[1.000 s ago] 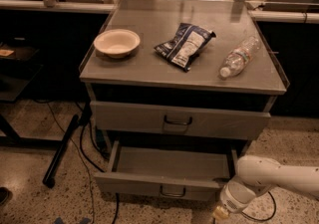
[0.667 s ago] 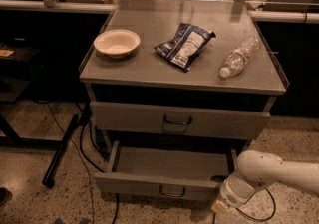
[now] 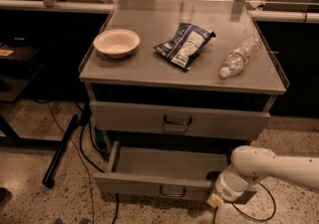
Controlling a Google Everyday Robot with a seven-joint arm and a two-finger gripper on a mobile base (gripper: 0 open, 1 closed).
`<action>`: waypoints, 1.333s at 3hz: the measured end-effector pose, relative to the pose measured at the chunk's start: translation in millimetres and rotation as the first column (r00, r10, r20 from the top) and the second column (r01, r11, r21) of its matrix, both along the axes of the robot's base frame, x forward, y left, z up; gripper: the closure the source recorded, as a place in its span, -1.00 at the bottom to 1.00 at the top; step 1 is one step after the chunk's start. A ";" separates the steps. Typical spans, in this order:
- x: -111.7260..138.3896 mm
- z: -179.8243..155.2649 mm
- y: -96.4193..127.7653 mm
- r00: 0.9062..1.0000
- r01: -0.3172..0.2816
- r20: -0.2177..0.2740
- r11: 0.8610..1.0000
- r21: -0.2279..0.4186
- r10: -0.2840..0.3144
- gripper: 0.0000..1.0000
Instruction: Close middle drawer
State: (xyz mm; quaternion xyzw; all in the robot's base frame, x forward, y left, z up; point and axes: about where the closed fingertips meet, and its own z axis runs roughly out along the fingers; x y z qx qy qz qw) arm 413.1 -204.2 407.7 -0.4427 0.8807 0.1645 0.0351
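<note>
While the middle drawer [image 3: 164, 166] stands pulled out beneath the closed drawer [image 3: 179, 121], the gripper [image 3: 218, 198] sits low at the right end of its front panel, touching it or just beside it; which of the two cannot be told. Whether the claw is spread or pressed together cannot be told either. The arm [image 3: 279, 166] enters from the right, near the floor. The handle [image 3: 173, 191] at the panel's centre is free. Bowl [image 3: 116, 43], bag [image 3: 184, 45] and bottle [image 3: 240, 56] lie on the cabinet top, uninvolved. Step in hand, as judged: settling against the panel before the push. The next move calls for firm contact on the panel face and a straight push toward the cabinet; pressing so far off-centre may skew the tray and bind it.
</note>
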 end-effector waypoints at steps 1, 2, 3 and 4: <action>0.1 0.0 0.1 1.000 0.000 0.000 1.000 0.000 0.000 0.63; 0.1 0.0 0.1 1.000 0.000 0.000 1.000 0.000 0.000 0.00; 0.1 -0.1 0.1 1.000 0.000 0.000 1.000 0.000 0.000 -0.46; 0.1 -0.1 0.1 1.000 0.000 0.000 1.000 0.000 0.000 -0.92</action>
